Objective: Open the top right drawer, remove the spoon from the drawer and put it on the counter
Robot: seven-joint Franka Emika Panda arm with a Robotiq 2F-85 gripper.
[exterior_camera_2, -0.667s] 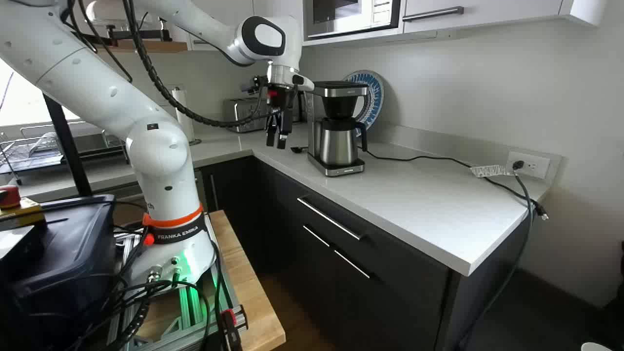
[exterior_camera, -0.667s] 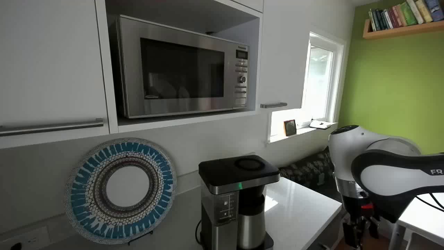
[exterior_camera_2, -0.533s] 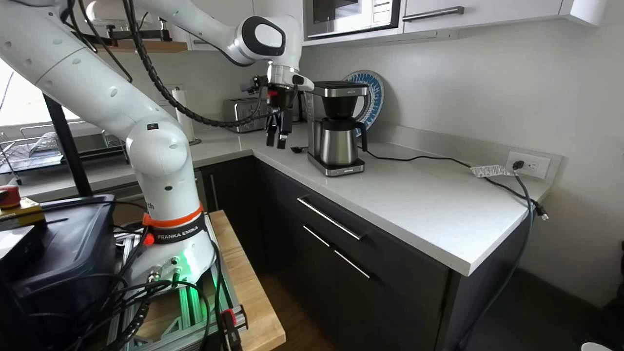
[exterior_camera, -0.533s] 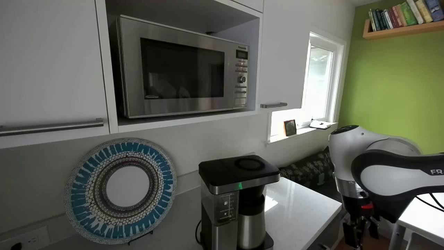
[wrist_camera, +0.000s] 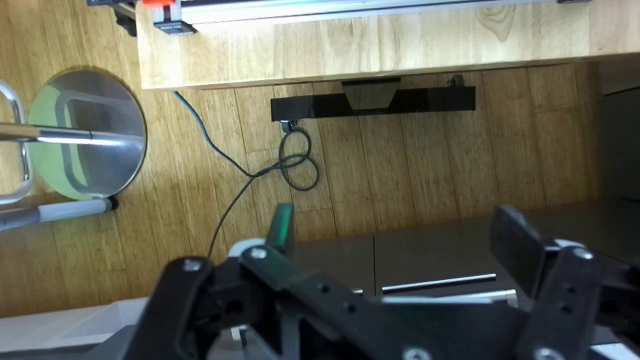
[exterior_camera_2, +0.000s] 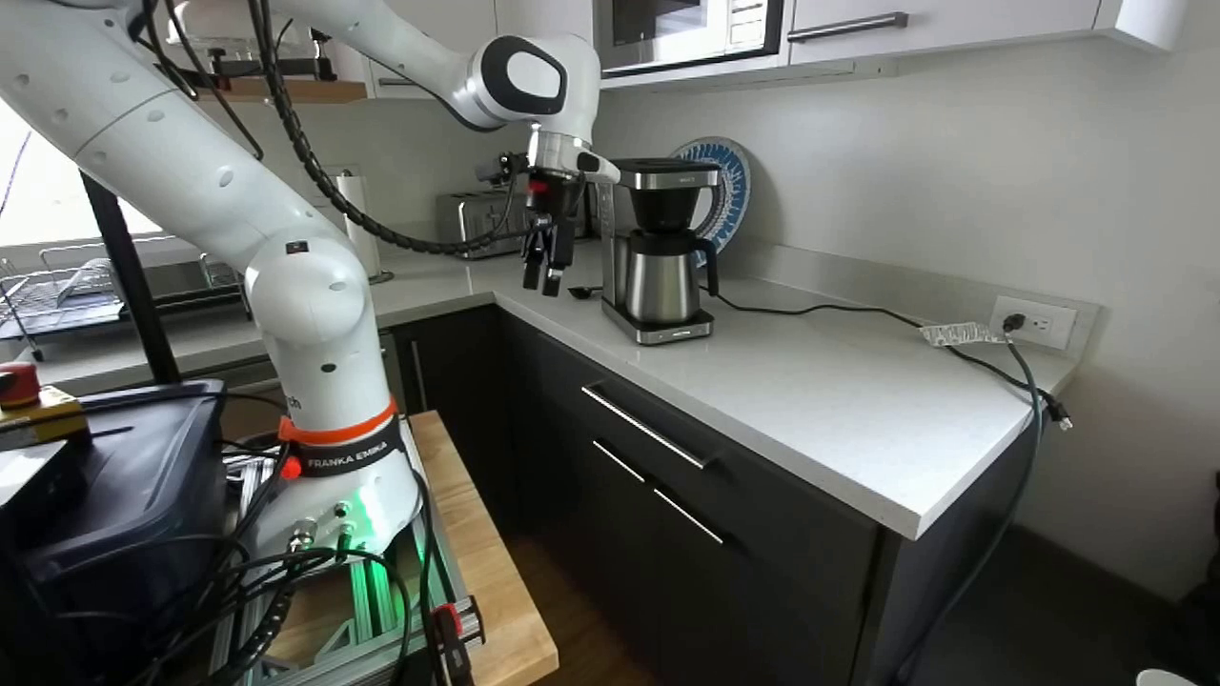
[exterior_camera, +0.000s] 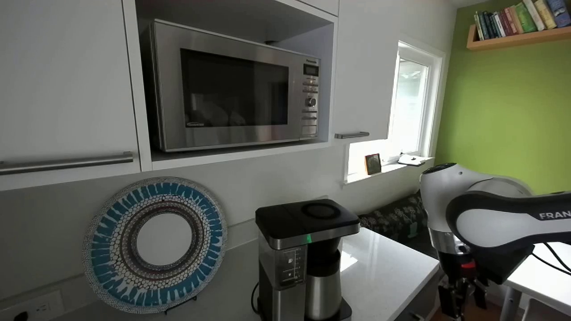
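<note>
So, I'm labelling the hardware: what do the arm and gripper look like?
The arm is white with black trim, a ribbed black cable and an orange band above FRANKA EMIKA lettering. The gripper is black, two-fingered, with silvery screws.

In the wrist view, the room between the wooden bench and the cabinet fronts is open down to the floor; the tool, its jaws wide apart, can pass there. In an exterior view, the coffee machine is the tall obstacle on the surface; from it to the near corner there is wide free room. A cord lies along the back; the drawer handle stands out in front.
</note>
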